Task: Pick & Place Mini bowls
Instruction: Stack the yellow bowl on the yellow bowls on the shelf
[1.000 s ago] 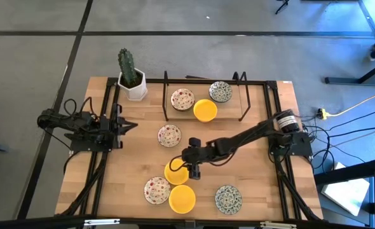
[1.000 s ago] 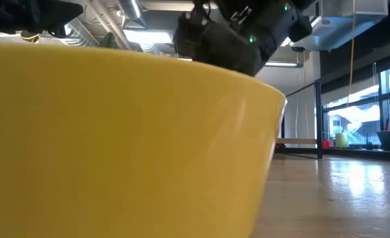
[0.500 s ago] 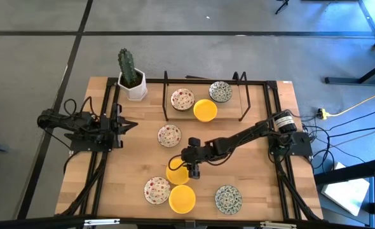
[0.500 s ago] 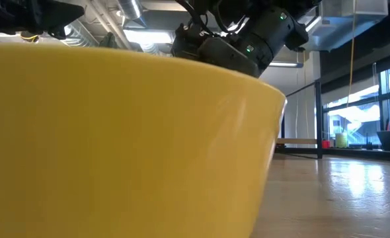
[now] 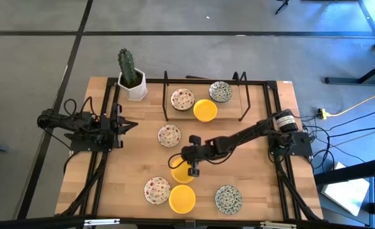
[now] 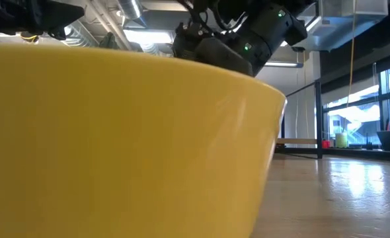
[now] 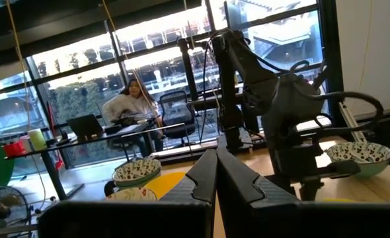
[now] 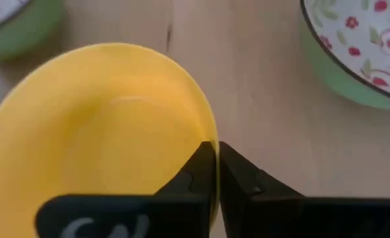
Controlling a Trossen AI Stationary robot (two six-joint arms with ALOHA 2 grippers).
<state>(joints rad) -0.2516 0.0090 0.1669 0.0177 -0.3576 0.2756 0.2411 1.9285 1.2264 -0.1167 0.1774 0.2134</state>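
My right gripper (image 5: pixel 192 170) is shut on a plain yellow mini bowl (image 5: pixel 178 175) in the middle of the table's near half; the right wrist view shows that bowl (image 8: pixel 109 132) large. My left gripper (image 5: pixel 129 124) waits shut at the table's left edge, touching nothing. Three more bowls sit on their bases near the front edge: a red-speckled one (image 5: pixel 156 190), a yellow one (image 5: pixel 182 198) and a grey-green one (image 5: pixel 228 198). Another red-speckled bowl (image 5: pixel 169 135) sits mid-table. The front yellow bowl (image 6: pixel 116 145) fills most of the low view. My right gripper pinches the yellow bowl's rim (image 8: pixel 209 129) on its right-hand side, one finger (image 8: pixel 194 170) inside the bowl and the other outside it. The fingers slant down from the table's right side. The bowl sits upright with its base on the tabletop.
A black wire rack (image 5: pixel 165 95) at the table's far side holds a red-speckled bowl (image 5: pixel 182 99), a yellow bowl (image 5: pixel 204 109) and a grey-green bowl (image 5: pixel 220 91). A cactus in a white pot (image 5: pixel 131 79) stands at the far left corner. Bare wood lies right of mid-table.
My right gripper has shut on the yellow bowl's rim, staying where it was. The bowl has stayed on the table.
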